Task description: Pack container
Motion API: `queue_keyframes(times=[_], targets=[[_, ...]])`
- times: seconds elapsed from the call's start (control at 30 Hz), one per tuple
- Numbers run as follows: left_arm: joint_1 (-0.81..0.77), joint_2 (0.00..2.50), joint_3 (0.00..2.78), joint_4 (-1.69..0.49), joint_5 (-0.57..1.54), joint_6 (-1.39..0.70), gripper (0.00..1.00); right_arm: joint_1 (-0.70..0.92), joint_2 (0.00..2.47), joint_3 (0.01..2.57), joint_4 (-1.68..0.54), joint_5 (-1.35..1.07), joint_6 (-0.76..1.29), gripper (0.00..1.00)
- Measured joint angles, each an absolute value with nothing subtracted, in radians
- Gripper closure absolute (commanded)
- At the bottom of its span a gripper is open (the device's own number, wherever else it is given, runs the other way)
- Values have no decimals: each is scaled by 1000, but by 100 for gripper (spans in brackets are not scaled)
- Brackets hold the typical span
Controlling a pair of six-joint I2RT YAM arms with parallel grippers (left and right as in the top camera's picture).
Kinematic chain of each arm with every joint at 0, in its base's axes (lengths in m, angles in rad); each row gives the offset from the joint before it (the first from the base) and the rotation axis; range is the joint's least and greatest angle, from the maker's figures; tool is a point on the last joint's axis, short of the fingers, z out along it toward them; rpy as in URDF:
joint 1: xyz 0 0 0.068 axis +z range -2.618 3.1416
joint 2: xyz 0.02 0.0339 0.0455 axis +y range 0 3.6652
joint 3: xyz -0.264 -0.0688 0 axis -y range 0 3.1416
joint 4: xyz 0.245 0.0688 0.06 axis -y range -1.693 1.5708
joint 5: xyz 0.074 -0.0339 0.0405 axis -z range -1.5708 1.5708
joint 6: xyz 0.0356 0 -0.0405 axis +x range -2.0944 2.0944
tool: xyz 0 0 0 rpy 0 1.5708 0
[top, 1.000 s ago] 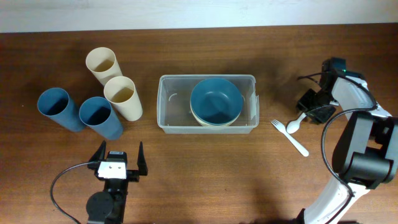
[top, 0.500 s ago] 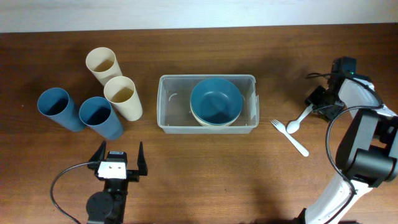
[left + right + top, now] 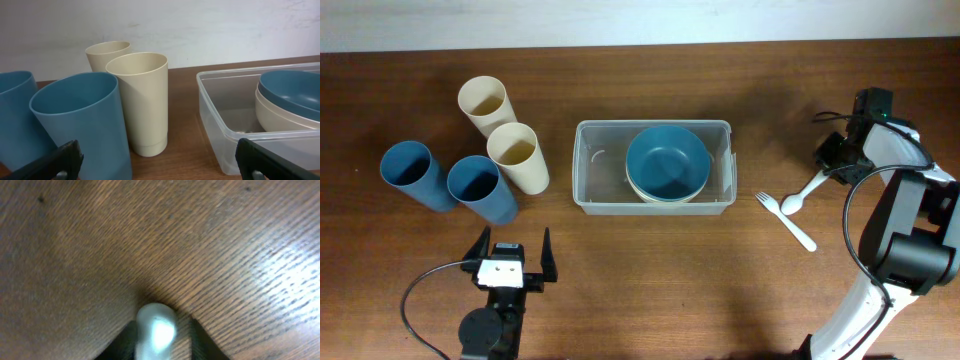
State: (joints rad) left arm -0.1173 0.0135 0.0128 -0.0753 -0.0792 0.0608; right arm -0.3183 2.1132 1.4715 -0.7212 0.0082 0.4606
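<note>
Sitting over the handle end of the white spoon (image 3: 804, 190), the right gripper (image 3: 832, 158) flanks it, but whether it's clenched can't be told. The container (image 3: 582, 165) lies mid-tabletop (image 3: 670, 285), well to its left; the left gripper (image 3: 512, 246) rests spread open.

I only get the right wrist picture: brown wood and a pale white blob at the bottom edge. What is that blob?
Observer: It is the handle end of a white spoon. From overhead, the spoon's bowl lies next to a white fork.
Operator: Where is the tub everything goes into?
Observer: The container sits mid-table, well apart from the spoon, on the left of it in the overhead picture.
Operator: Is anything inside it yet?
Observer: Yes, a blue bowl nested in a cream bowl, toward the container's right end.
</note>
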Motion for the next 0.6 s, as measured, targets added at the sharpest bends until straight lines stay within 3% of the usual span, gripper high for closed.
queue_keyframes(times=[0.37,0.5,0.6], targets=[[-117,14,13,-75,-79,61,0,-291,2115,1478,-752,-4,464,84],[-117,14,13,-75,-79,61,0,-282,2115,1483,-789,-21,463,93],[-117,14,13,-75,-79,61,0,-281,2115,1485,-797,-28,464,95]])
